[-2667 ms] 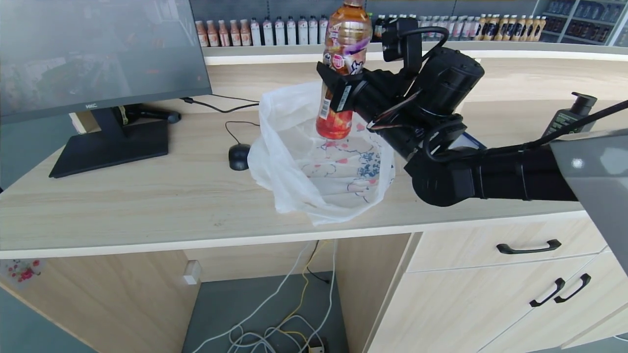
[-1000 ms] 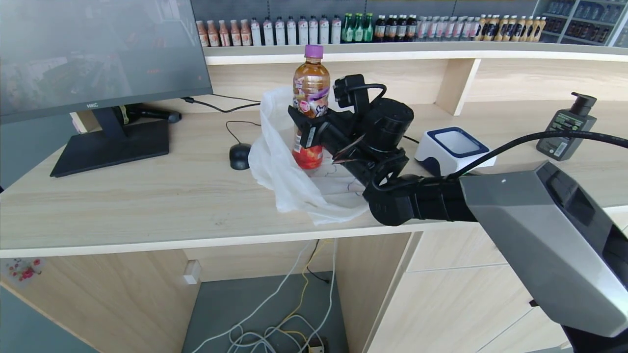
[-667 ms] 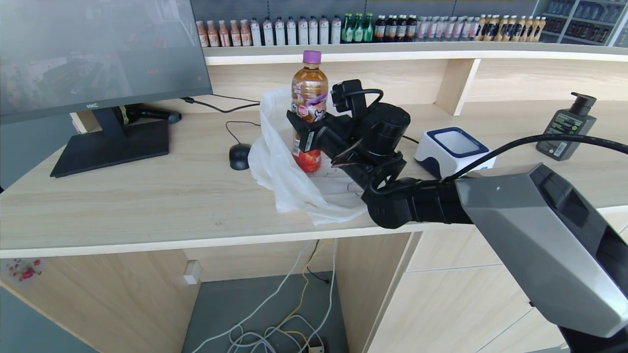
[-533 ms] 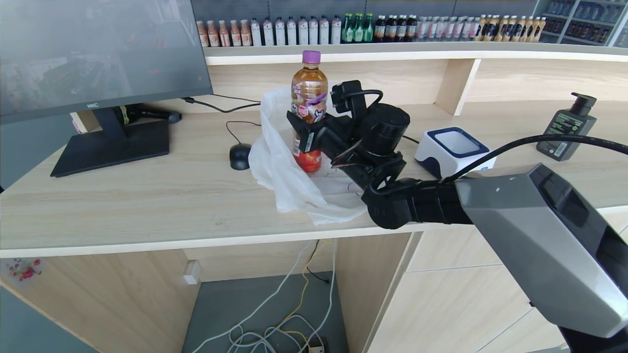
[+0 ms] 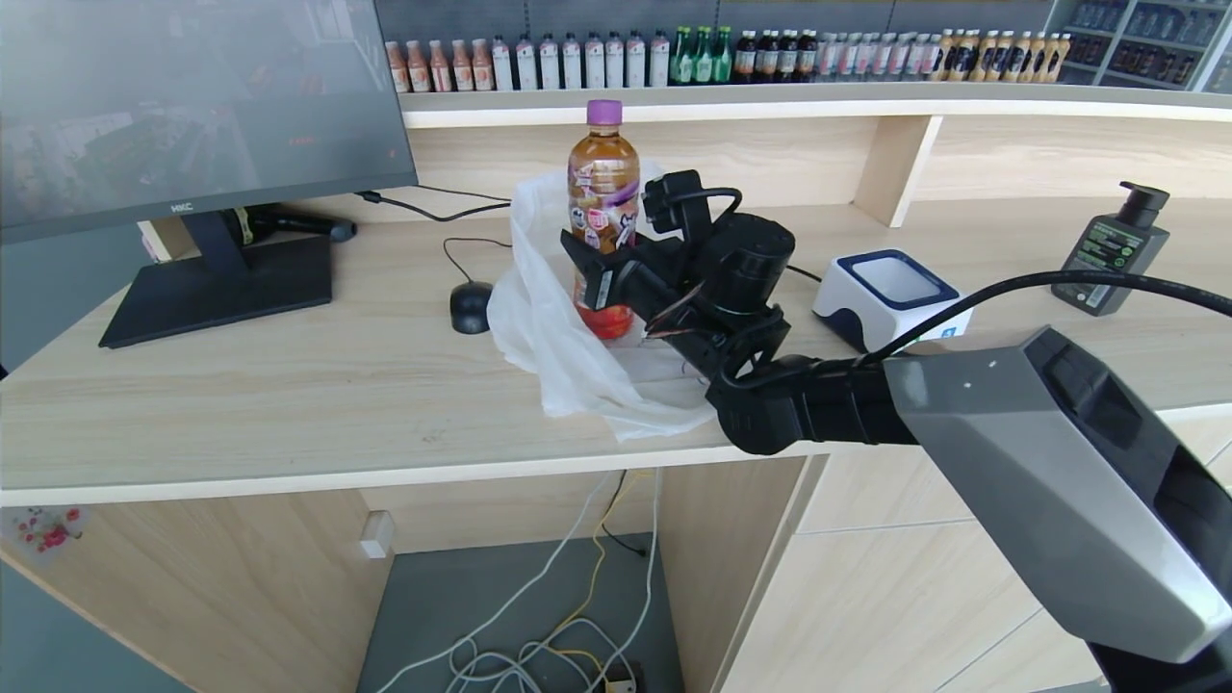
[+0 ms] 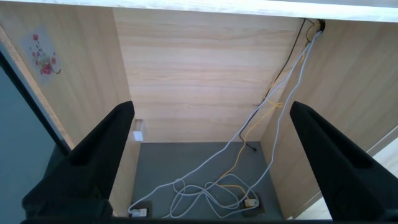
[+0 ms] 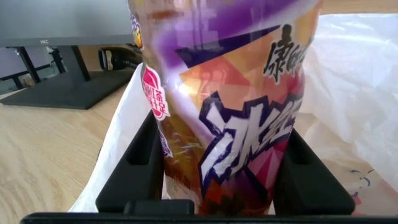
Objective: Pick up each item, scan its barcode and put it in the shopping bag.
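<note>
Item 1, bottle: amber drink, purple cap, purple-and-orange label; upright; its lower part sits inside the mouth of the shopping bag; whether its base touches the bag's floor I cannot tell.

Item 2, my right gripper: clenched on the bottle's lower half; in the right wrist view my black fingers press on the label from both sides.

Item 3, shopping bag: thin white plastic with a printed pattern; slumped open on the counter near its front edge; one wall rises behind the bottle.

Item 4, my left gripper: jaws released and spread wide, nothing between them; it hangs below the counter, facing the recess; loose cables lie on the floor there; a small flower sticker is on the side panel.

Item 5, barcode scanner: white box with a dark blue rim, window upward; on the counter to the right of the bag, apart from it, beyond my right arm.

Item 6, mouse: black, corded; just left of the bag.

Item 7, monitor: at the counter's left end, on a black foot.

Item 8, pump bottle: dark; at the counter's right end, well apart from the bag.

Item 9, row of drink bottles: on the shelf behind the counter.
</note>
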### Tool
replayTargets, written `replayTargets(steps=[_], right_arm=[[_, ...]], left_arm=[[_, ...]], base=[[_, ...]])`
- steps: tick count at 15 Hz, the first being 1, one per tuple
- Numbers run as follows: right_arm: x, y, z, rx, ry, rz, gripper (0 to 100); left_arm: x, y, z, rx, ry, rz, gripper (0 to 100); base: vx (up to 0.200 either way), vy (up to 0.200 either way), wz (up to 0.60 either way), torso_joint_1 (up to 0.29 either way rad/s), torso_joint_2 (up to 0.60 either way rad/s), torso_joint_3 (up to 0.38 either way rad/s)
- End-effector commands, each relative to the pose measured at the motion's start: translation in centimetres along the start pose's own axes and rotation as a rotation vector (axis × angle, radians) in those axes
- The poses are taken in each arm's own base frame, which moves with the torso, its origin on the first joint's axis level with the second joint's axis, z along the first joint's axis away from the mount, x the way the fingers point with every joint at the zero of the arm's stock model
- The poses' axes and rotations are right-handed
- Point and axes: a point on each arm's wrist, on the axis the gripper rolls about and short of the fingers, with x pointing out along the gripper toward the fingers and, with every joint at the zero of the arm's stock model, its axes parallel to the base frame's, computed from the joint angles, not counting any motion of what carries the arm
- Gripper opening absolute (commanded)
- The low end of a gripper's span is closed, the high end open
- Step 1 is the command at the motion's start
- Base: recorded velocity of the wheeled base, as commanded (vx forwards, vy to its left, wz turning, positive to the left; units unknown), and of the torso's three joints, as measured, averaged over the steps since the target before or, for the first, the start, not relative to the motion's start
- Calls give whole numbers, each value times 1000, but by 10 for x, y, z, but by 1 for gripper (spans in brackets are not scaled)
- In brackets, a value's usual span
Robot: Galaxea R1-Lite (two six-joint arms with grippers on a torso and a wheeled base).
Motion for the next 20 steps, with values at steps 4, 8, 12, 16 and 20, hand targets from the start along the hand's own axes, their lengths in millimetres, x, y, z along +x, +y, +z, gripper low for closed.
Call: replayTargets(steps=[4,8,12,16,20], right_arm=[[0,0,-4,0,9,1,0],[-1,0,-5,1,14,1,0],[-1,0,-6,1,17,-2,0],[-1,0,-2,0,9,-4,100],[-3,1,14,-2,-19,1,100]], left_arm=[[0,0,0,-1,-1,0,100],[0,0,0,1,-1,0,100],[0,0,0,-1,-1,0,100],[0,0,0,-1,-1,0,100],[0,0,0,1,-1,0,100]], base=[[0,0,0,0,0,0],[0,0,0,0,0,0],[0,0,0,0,0,0],[0,0,0,0,0,0],[0,0,0,0,0,0]])
